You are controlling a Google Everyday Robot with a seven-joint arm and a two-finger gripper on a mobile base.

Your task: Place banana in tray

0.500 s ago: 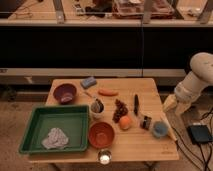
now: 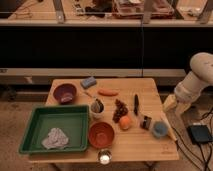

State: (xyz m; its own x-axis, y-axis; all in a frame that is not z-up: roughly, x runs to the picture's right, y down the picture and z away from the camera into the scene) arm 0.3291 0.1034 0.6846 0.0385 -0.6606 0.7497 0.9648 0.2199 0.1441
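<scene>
Camera view shows the gripper (image 2: 170,103) hanging off the worktop's (image 2: 150,145) right edge, at the end of the white arm (image 2: 192,82). It stands part open, and nothing is seen held in it. Just below it, the banana (image 2: 169,129) seems to be the pale slim shape lying slantwise along the worktop's right edge, well apart from the tray (image 2: 60,120). A blue cup (image 2: 159,129) stands just beside it on the left; what it holds cannot be told. Further left lie a round orange fruit (image 2: 125,122), a dark bunch of grapes (image 2: 119,111) and a carrot (image 2: 107,92). A small pot (image 2: 97,106) holds something dark. The orange bowl (image 2: 101,134) sits just right of the tray. A purple bowl (image 2: 65,92) stands behind the tray. The green tray, at the front left, holds a crumpled pale cloth (image 2: 55,138) in its near part.
</scene>
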